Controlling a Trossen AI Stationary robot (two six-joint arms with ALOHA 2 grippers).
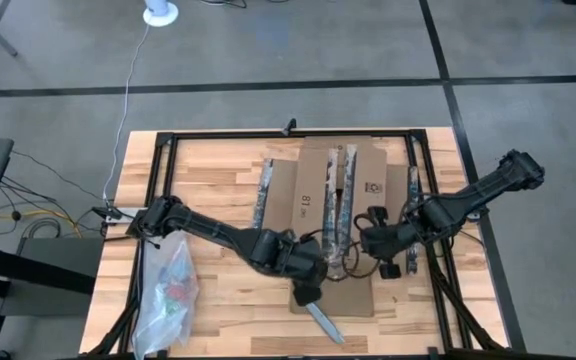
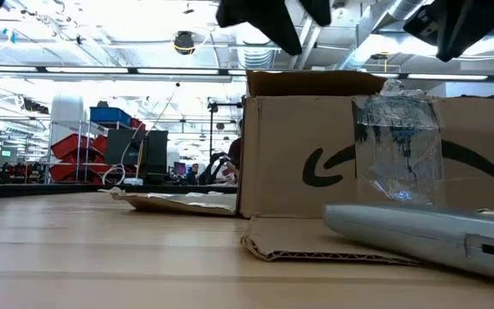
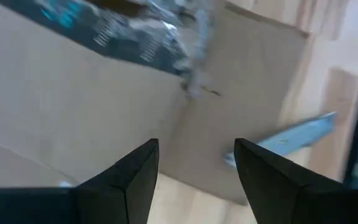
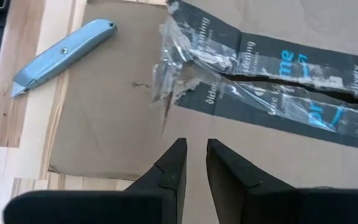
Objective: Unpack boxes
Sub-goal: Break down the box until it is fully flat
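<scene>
Wooden bench in an open workshop. The cardboard box, near its middle, has its tape slit and flaps spread. The utility knife lies near the front edge. Left gripper hovers open over a flap; right gripper, nearly closed and empty, hangs above the seam, probably to part the flaps.

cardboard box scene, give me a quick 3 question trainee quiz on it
1. True or false: the utility knife is held in the right pincer.
2. What runs along the top seam of the cardboard box? A) white string B) dark printed tape C) metal staples
3. Fill in: near the left arm's base, at the table's edge, lies a clear plastic ____.

Key
1. False: the knife lies free on the lower flap near the table's front edge, and both the right pincer and the left pincer hover over the box holding nothing.
2. B; the tape is split along the seam.
3. bag
</scene>
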